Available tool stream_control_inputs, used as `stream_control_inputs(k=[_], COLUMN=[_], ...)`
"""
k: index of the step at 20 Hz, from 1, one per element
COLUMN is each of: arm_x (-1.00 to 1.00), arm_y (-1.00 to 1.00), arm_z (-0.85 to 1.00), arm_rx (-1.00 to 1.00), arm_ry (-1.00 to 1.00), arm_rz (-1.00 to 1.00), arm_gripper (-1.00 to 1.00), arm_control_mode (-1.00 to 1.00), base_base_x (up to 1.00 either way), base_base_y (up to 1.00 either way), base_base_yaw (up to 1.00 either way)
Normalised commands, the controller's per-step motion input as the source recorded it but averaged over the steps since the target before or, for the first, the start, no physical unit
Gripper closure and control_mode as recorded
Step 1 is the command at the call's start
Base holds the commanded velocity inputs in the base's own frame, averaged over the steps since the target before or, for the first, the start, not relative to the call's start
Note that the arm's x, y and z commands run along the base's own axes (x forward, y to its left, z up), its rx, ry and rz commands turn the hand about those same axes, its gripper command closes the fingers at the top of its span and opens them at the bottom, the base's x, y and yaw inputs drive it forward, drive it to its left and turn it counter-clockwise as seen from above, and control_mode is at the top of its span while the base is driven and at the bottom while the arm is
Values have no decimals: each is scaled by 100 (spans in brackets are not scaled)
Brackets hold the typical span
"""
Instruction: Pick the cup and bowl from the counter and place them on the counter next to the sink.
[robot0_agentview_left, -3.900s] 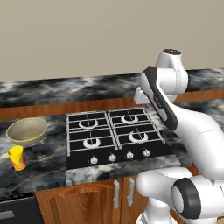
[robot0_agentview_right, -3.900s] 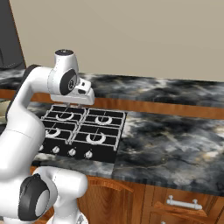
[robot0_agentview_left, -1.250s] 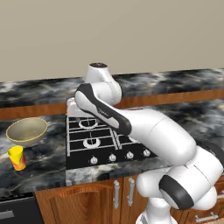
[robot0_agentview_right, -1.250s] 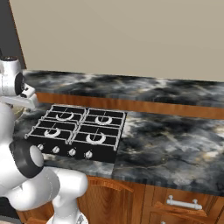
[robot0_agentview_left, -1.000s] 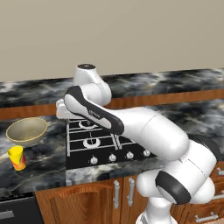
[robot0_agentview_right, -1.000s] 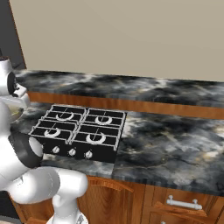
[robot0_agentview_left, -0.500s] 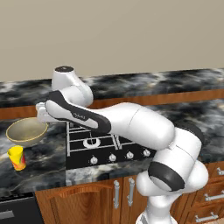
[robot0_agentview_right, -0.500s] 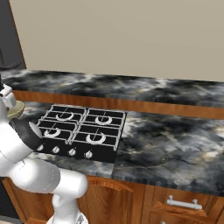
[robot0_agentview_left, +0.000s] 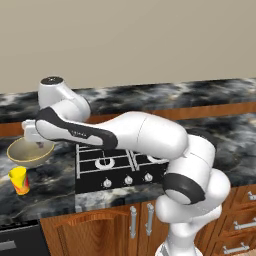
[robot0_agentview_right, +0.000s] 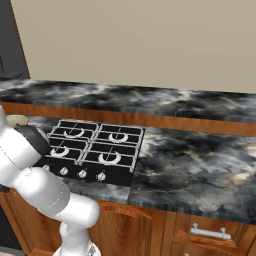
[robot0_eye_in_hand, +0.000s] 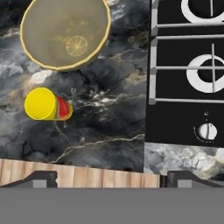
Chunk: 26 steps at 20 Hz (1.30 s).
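Observation:
The olive-tan bowl (robot0_agentview_left: 24, 153) sits on the black marble counter (robot0_agentview_left: 47, 187) left of the stovetop, and its rim (robot0_agentview_right: 17, 120) peeks out behind my arm in the right base view. Just in front of it stands the small yellow cup (robot0_agentview_left: 20, 180) with red patches. In the hand view the bowl (robot0_eye_in_hand: 65, 33) lies at the top left and the cup (robot0_eye_in_hand: 46, 104) below it. My gripper (robot0_agentview_left: 36, 142) hovers above the counter right of the cup; the gripper (robot0_eye_in_hand: 111, 177) is open with nothing between its fingers. The sink is out of view.
A black gas stovetop (robot0_agentview_left: 125, 160) with grates and knobs lies right of the bowl and cup, also seen as the stovetop (robot0_eye_in_hand: 188, 65) in the hand view. The brown wooden cabinet front (robot0_eye_in_hand: 87, 174) marks the counter's near edge. More marble counter (robot0_agentview_right: 195, 165) stretches right of the stove.
My arm has swung left from over the stovetop to above the counter right of the cup. Bowl and cup have stayed in place.

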Motion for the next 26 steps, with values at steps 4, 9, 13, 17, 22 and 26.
stream_control_inputs(k=[4, 9, 13, 17, 22, 26], arm_x=[-10, -8, -1, 0, 0, 0], arm_y=[9, 12, 8, 6, 30, 49], arm_z=[0, -6, -23, -34, -41, -31], arm_rx=[0, 1, 7, 7, 1, 0], arm_ry=[0, 0, 0, 0, 0, 0], arm_rz=[9, 8, 8, 7, 1, 0], arm_gripper=[-100, -100, -100, -100, -100, -100], arm_control_mode=[-100, -100, -100, -100, -100, -100], base_base_x=[0, 0, 0, 0, 0, 0], base_base_y=[0, 0, 0, 0, 0, 0], base_base_yaw=[0, 0, 0, 0, 0, 0])
